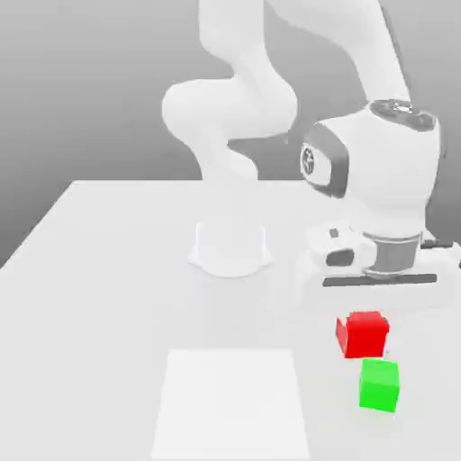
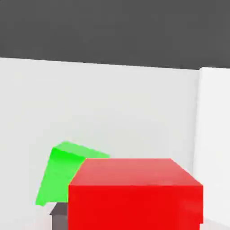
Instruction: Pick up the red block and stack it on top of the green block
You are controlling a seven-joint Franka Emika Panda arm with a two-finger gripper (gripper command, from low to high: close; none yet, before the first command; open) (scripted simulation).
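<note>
Red block (image 1: 362, 333), a glossy plain-faced cube, sits above the worktop (image 1: 108, 270) right under the tool (image 1: 374, 302); finger spread, can't tell. Green block (image 1: 379, 384), matte cube, rests just beside it.

A glossy white robot arm (image 1: 243, 99) with thick rounded segments rises from a round white base (image 1: 230, 248). A grey ring with a circular mark sits on its wrist housing, at nine o'clock.
</note>
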